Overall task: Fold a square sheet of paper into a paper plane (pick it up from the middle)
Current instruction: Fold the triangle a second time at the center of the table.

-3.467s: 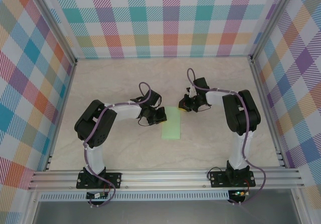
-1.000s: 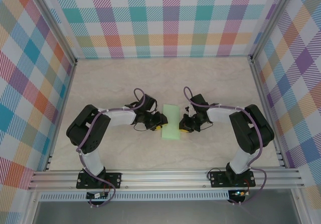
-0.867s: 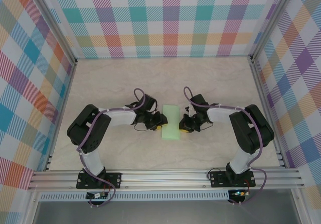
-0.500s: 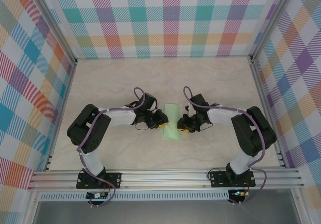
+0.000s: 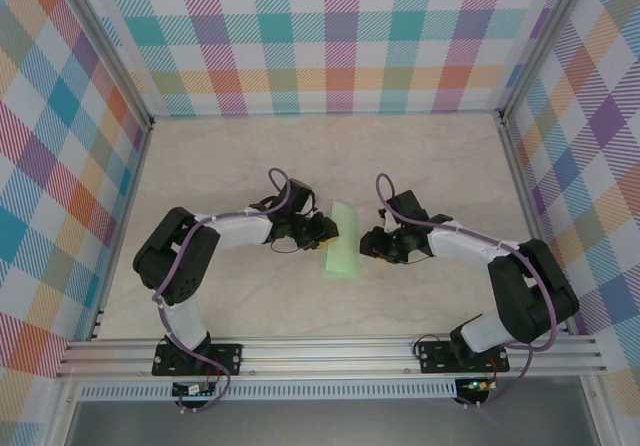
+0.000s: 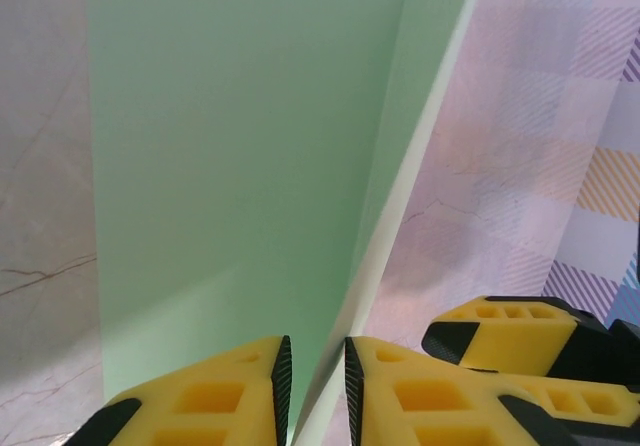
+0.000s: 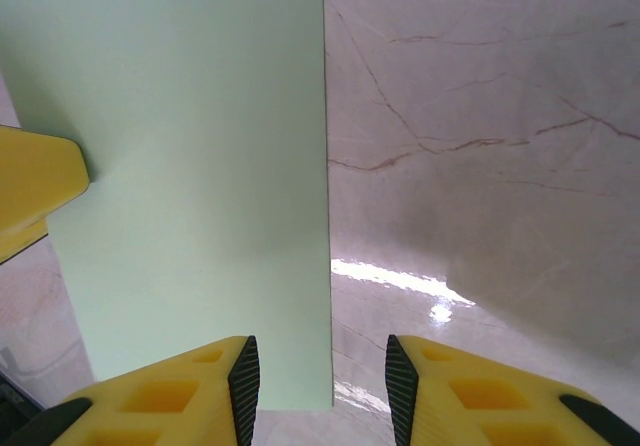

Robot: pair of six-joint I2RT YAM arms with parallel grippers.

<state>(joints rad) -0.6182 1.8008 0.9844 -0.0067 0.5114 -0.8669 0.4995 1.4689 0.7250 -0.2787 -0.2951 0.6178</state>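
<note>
**Top view:** the square sheet of paper [image 5: 341,246], folded to a narrow strip, lies at the middle of the desk [image 5: 230,166], and its 9 o'clock edge appears lifted. The left tool [image 5: 324,233] meets it at 9 o'clock, the right tool [image 5: 368,246] at 3 o'clock.

**Left wrist view:** the left tool [image 6: 317,366] has its jaws narrowly apart with the sheet's edge between them. We cannot tell whether they bite.

**Right wrist view:** the right tool [image 7: 322,366] is open, astride the sheet's 3 o'clock edge.

We judge the sheet light, limp, easily creased and slippery on the desk. Take hold at mid-edge with a light pinch
</note>
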